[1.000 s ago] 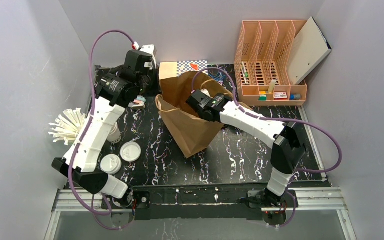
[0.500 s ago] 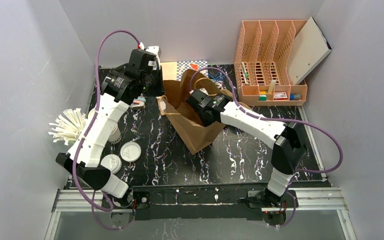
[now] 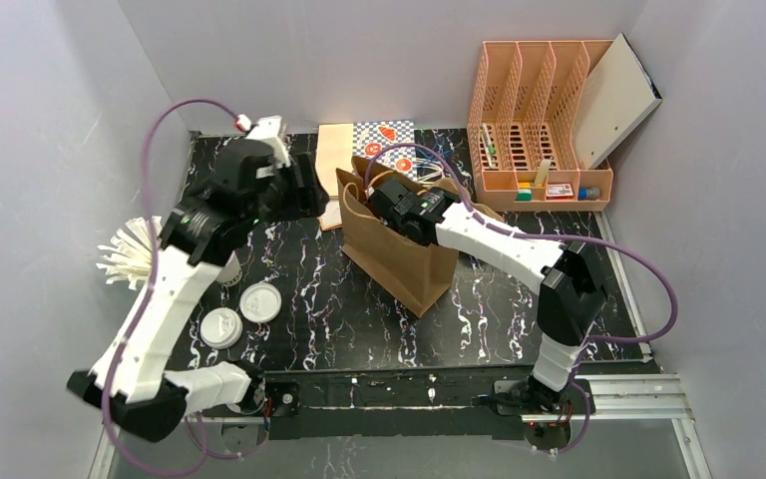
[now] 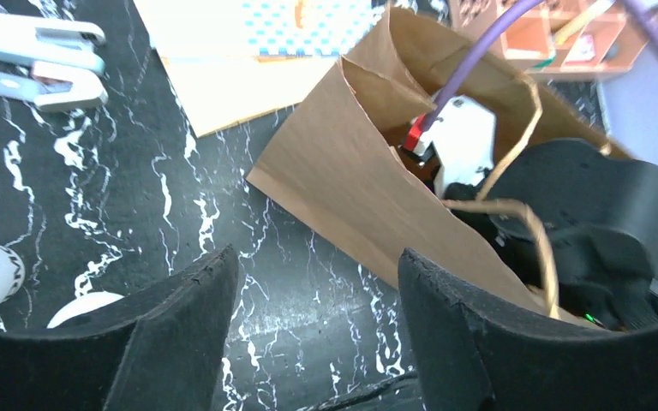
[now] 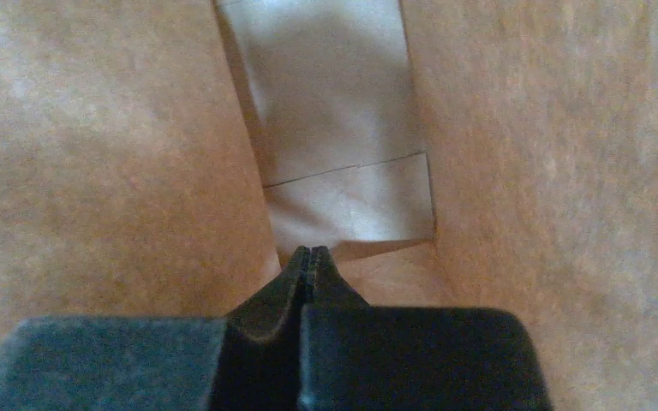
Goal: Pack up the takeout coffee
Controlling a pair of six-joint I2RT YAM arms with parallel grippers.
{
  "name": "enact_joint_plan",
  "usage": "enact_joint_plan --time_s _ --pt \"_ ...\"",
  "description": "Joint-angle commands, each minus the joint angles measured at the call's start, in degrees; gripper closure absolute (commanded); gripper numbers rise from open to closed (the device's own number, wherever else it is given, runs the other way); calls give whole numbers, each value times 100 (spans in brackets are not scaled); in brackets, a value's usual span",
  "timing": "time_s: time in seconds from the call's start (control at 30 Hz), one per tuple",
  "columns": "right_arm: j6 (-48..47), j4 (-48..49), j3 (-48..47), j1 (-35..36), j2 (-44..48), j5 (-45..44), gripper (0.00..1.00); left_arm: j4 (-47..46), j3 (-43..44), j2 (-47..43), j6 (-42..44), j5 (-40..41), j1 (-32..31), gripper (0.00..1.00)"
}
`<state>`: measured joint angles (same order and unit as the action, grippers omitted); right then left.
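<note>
**Left fingers (image 4: 180, 334) off the bag, coffee not yet packed**

On the black marbled tabletop (image 3: 499, 299), the brown paper bag with twisted handles (image 3: 399, 254) now stands taller and narrower than a second ago, when it sprawled wide. My left gripper (image 4: 313, 282) was closed at the bag's mouth then. It has since spread its fingers, holds nothing, and has drawn back just beside the bag. My right gripper (image 5: 313, 257) remains deep inside the bag, its fingers pressed together on nothing; I take it to be propping the walls. A small paper cup and two loose round white plastic lids (image 3: 221, 326) are by the left arm, well apart from the bag. I judge the left arm is now free to fetch the cup.
</note>
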<state>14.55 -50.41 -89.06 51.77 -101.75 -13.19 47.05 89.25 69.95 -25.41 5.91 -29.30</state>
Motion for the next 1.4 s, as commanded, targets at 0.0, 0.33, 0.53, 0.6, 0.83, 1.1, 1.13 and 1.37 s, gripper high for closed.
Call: enact_joint_plan --time_s 0.0,0.33,0.53,0.6,0.83,1.1,1.13,1.37 --pt "-382 112 -115 -9 125 417 99 254 24 -592 -58 548 47 30" --pt "-577 -297 -120 -9 -75 991 99 -184 -1238 -1309 -339 689 47 54" --pt "-423 -566 -117 -18 -459 949 99 -798 -2136 -1459 -575 513 54 53" --pt "-376 -619 -148 -20 -532 986 99 -881 -2264 -1410 -579 506 55 53" --pt "-202 -852 -272 -32 -689 1100 99 -1406 -2695 -1300 -676 377 52 54" --pt "74 -1477 -914 -26 -589 821 99 -1568 -1921 -1401 150 114 51 36" --pt "113 -1552 -1076 -14 -584 769 99 -1572 -1801 -1386 231 65 48 36" --pt "341 -1680 -1911 35 -494 606 99 -1567 -1234 -1209 463 -413 47 35"
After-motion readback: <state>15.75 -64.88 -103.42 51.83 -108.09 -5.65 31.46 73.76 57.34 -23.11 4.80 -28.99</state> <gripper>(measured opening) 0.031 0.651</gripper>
